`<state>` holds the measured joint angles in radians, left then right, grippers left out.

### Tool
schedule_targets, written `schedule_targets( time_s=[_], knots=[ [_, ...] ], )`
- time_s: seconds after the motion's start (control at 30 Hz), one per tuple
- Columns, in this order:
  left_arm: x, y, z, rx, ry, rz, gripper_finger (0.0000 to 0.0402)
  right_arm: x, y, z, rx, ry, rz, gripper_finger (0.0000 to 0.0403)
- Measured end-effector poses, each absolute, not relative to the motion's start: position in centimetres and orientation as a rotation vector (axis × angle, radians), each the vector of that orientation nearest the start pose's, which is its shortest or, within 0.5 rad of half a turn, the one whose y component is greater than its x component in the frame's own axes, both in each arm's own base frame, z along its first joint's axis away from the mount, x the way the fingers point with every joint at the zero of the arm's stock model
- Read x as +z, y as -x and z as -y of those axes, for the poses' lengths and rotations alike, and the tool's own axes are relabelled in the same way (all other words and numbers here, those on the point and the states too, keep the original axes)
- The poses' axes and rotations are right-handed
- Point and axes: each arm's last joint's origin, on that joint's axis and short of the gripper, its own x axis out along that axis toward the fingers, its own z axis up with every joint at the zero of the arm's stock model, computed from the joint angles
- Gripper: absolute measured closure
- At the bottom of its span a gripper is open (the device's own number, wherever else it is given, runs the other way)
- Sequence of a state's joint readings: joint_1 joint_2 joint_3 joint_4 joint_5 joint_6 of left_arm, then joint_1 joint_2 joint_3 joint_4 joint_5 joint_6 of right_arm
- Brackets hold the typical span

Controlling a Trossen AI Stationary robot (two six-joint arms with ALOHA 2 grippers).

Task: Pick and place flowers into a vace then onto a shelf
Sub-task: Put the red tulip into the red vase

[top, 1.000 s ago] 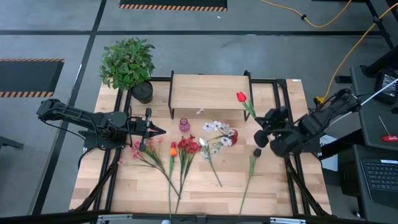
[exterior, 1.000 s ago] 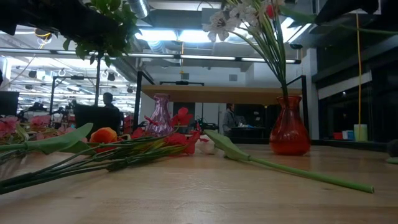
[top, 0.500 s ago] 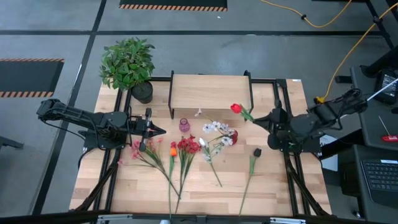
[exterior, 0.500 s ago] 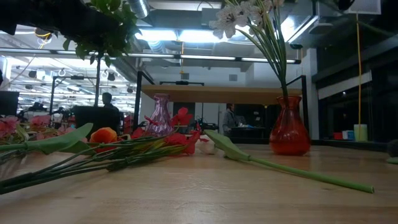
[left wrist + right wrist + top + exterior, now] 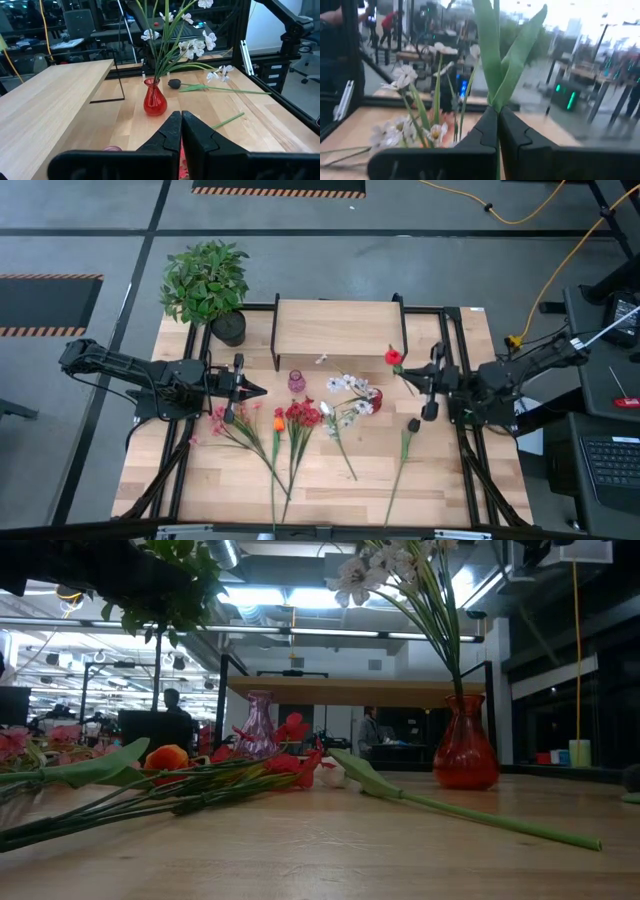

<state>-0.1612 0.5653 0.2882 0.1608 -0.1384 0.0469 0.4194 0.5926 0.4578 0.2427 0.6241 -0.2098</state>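
My right gripper (image 5: 416, 380) hovers right of the red vase (image 5: 375, 398), shut on a red tulip (image 5: 393, 357) with green leaves (image 5: 506, 55). The red vase (image 5: 465, 745) stands upright on the table and holds white flowers (image 5: 348, 384). A small purple vase (image 5: 297, 381) stands in front of the shelf (image 5: 338, 330). Several flowers (image 5: 290, 428) lie flat on the table, and a dark-headed one (image 5: 411, 425) lies further right. My left gripper (image 5: 258, 390) waits shut above the table, left of the purple vase, touching nothing. My right gripper pinches the tulip's stem at the base of its leaves (image 5: 495, 106) between its two fingers. The fingers lie level and come from the table's right side. The tulip is lifted clear of the table and stands tilted, its leaves rising past the fingertips and its bloom toward the shelf.
A bushy potted plant (image 5: 205, 285) stands at the far left corner. Black frame bars (image 5: 455, 350) run along both sides of the table. Bare wood (image 5: 455, 480) lies at the near right. People and desks show in the room behind the table.
My right gripper has turned from pointing downward to level and risen a little, staying shut on the red tulip. The tulip's bloom has shifted toward the table's near edge and stands closer to the red vase.
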Motion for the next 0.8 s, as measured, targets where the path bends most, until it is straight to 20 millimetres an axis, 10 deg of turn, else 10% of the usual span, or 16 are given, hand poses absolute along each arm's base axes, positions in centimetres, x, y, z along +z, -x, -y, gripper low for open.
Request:
schedule_targets(
  time_s=[0.47, 0.8],
  knots=[
    [22.4, -14.4, 1.9, -0.027, -0.117, -0.114, 0.0393, 23.6, -13.1, -4.4, -0.138, 0.184, 0.431, 0.0403],
    [22.4, -14.4, 1.9, -0.026, -0.117, -0.114, 0.0394, 24.4, -15.5, -4.5, -0.123, 0.228, 0.421, 0.0403]
  ],
)
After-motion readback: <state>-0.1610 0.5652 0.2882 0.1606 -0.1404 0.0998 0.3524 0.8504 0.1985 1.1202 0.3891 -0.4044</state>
